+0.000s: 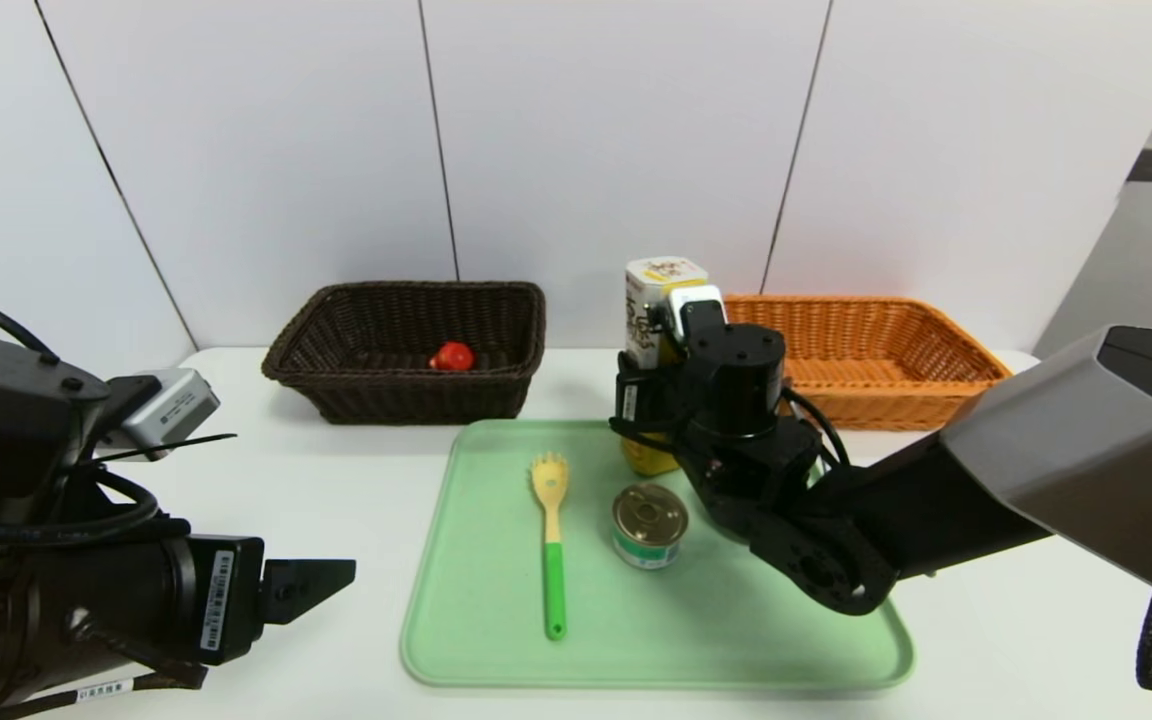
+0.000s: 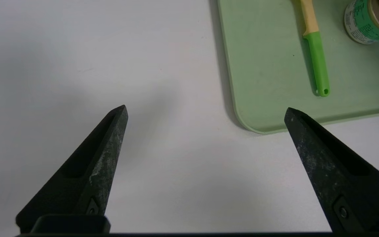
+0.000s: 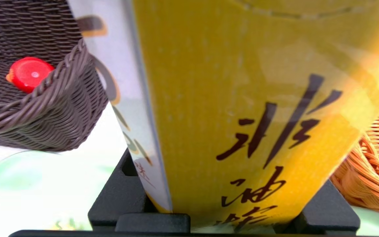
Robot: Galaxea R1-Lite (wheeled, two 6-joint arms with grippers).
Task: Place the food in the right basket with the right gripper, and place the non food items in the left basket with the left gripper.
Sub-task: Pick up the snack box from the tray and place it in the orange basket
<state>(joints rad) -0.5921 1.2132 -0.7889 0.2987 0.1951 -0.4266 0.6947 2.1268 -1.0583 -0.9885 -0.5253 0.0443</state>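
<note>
A: While the right gripper sat with a finger on either side of the yellow carton at the green tray's far edge, what was advised?

B: Confirm a firm hold low on the carton, then lift straight up, keeping it upright.

A: Left gripper?

B: Spread wide, empty, over the worktop.

A: Containers?

B: Dark basket held the red duck; orange basket appeared empty. Tin and pasta fork remained on the tray.

Robot test station in a lab-like room: bare white table, plain white wall panels (dark seams between them), household props staged on a green tray.
</note>
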